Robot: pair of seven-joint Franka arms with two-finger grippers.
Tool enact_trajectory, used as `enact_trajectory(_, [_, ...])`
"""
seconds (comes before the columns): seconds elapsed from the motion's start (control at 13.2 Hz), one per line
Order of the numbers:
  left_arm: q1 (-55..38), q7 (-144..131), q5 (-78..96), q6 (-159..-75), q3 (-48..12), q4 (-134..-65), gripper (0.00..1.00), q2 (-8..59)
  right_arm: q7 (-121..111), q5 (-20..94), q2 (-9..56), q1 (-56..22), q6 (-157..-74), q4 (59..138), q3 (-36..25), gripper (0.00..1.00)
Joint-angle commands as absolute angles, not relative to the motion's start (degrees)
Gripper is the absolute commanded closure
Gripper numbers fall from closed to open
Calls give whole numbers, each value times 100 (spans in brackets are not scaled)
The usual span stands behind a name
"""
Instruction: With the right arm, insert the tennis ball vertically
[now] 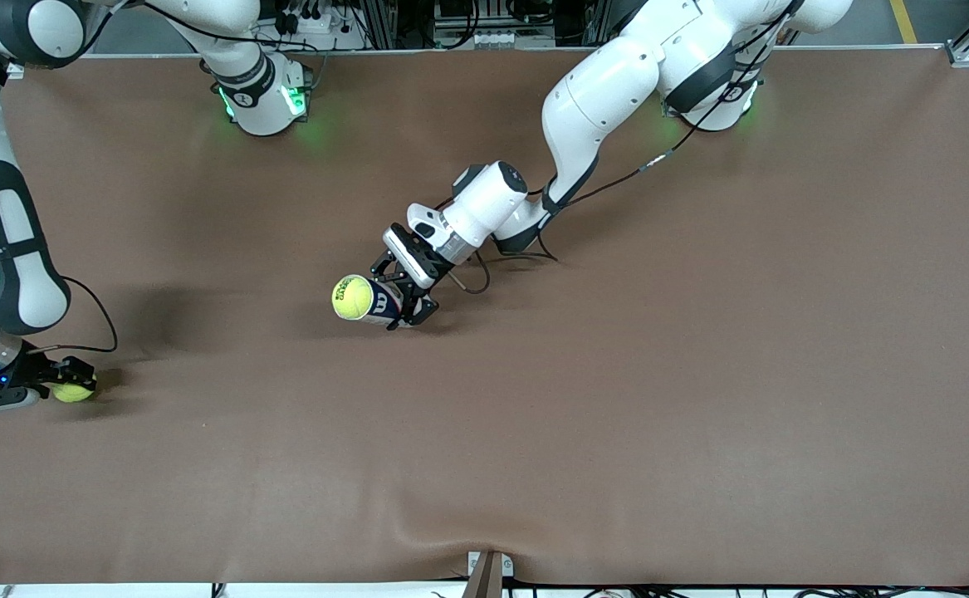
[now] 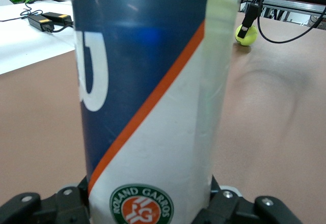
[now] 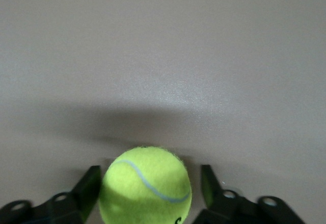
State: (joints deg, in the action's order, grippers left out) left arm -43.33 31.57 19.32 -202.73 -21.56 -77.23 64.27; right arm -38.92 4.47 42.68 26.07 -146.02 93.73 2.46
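My right gripper (image 1: 77,384) is low on the table (image 1: 617,415), at the right arm's end and close to that edge. Its fingers (image 3: 90,186) stand spread astride a tennis ball (image 1: 74,391) that rests on the brown cloth. One finger is against the felt, and a thin gap shows at the other, so the ball is bracketed but not pinched. The right arm (image 1: 2,249) comes down to it along the same edge, and its black cable (image 1: 102,320) loops just over the cloth beside the ball. A broad stretch of bare cloth separates this ball from the can (image 1: 383,304) at mid-table. The ball lies nearer the front camera than the can. My left gripper (image 1: 408,301) is pressed onto the can low on its body, one finger on each side. The can is blue and white with an orange diagonal stripe and a round Roland Garros badge near its base. It reads as upright in the left wrist view. A second tennis ball (image 1: 352,296) sits in the can's open mouth, its top proud of the rim. I cannot tell whether the can's base touches the table. From the can toward the left arm's end the cloth runs bare and flat. At the edge nearest the camera the cloth puckers around a small bracket (image 1: 488,573).
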Motion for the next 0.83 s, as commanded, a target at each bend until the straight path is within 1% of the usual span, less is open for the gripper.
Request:
enact_trajectory(0.0, [-4333,3111,1810,-20347,-2171,-7629,22,6469,-4184,563,4316,2707,-14590,9334,352,51])
enact_trajectory(0.08, [-4333,3111,1811,-20347,-2180,-7629,22,6460,-4192,563,4298,2690,-14555,9334,360,57])
enact_trajectory(0.15, [-4333,3111,1811,-20347,-2197,-7629,22,6451,-4253,563,4237,2681,-14328,9308,378,65])
enact_trajectory(0.23, [-4342,3103,1811,-20347,-2206,-7620,22,6442,-4254,554,4088,2646,-13917,9255,395,70])
enact_trajectory(0.38, [-4342,3103,1811,-20347,-2215,-7594,22,6451,-4193,562,3650,2418,-13336,9220,369,72])
enact_trajectory(0.53, [-4342,3103,1811,-20347,-2215,-7594,22,6460,-3983,563,3298,2242,-12957,9220,369,72])
enact_trajectory(0.76, [-4342,3103,1811,-20347,-2215,-7594,22,6451,-3394,554,3006,1987,-12298,9097,369,72])
